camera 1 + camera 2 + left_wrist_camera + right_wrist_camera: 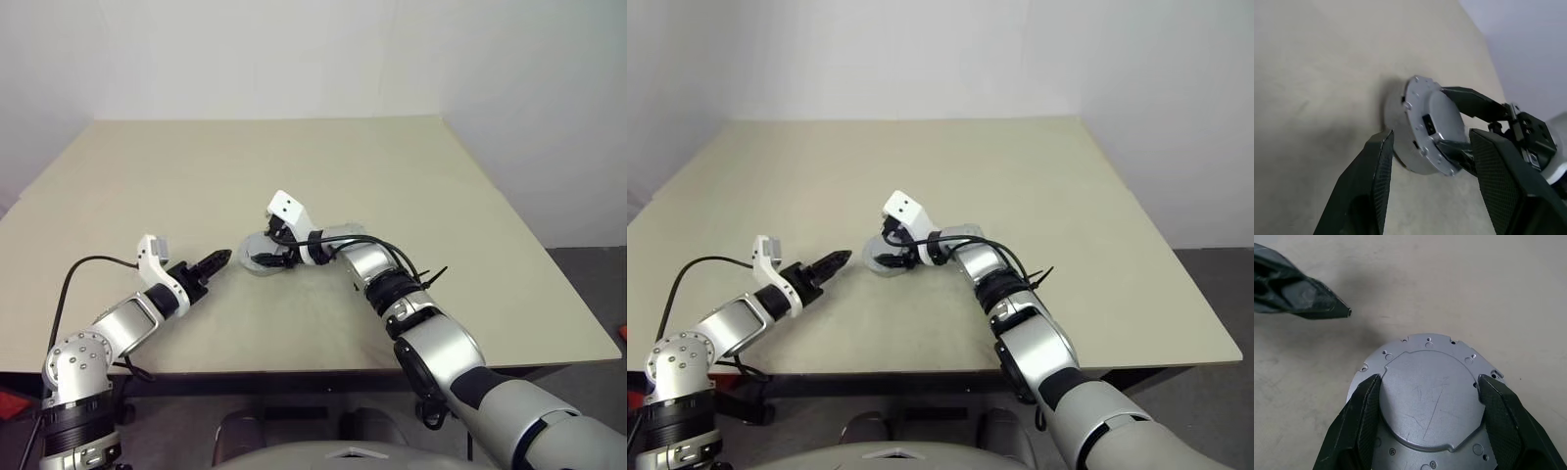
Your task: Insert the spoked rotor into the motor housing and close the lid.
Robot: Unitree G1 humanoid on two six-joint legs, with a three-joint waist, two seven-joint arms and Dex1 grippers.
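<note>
The lid (1425,396), a flat round silver disc with a raised centre plate, lies on top of the motor housing (1406,161) in the middle of the table. The housing's windings and the spoked rotor are hidden. My right gripper (1430,379) comes in from the right and is shut on the lid, one finger on each side of the raised centre. My left gripper (217,259) is open and holds nothing. It points at the lid (251,247) from the left, a short way off and not touching.
The beige table (294,166) runs wide behind and beside the parts, with white walls beyond its far edge. A black cable (333,243) loops over my right wrist. The near table edge lies under both forearms.
</note>
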